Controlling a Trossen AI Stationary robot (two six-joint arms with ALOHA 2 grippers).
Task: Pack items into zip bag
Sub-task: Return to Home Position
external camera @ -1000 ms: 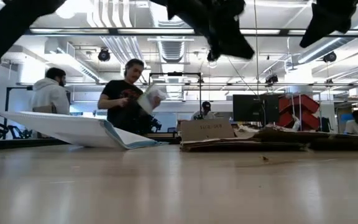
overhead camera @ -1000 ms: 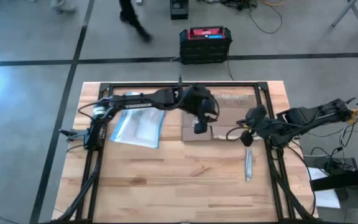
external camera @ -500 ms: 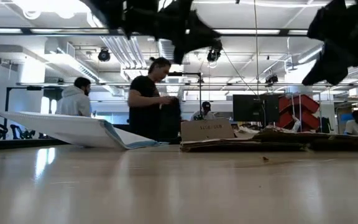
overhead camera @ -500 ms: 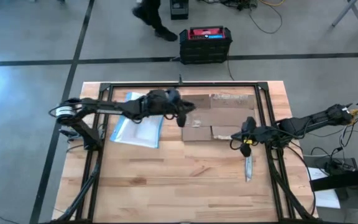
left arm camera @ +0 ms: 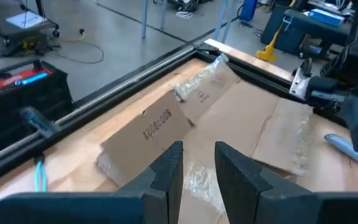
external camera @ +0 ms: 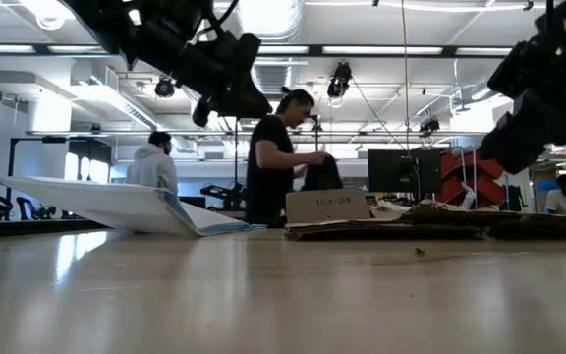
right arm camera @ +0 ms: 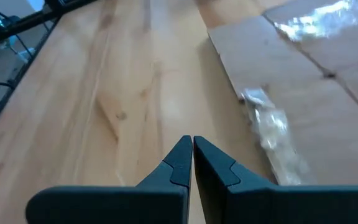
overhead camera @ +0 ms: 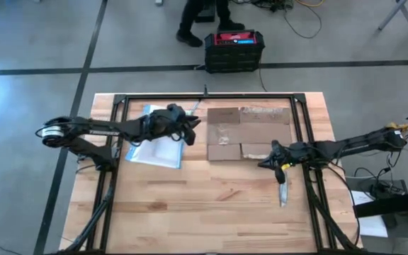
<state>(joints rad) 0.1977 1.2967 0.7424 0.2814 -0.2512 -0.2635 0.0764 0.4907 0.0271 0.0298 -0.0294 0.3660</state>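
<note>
Just beside left gripper, zip bag

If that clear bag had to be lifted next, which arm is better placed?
Left. The left gripper hangs by the zip bag's edge, fingers nearly shut. The right gripper, shut, is on the other side of the flattened cardboard box, well away from the bag.

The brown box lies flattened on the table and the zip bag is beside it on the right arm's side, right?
No. The brown box lies flattened, but the zip bag is on the left arm's side, by the left gripper, as the high view shows.
</note>
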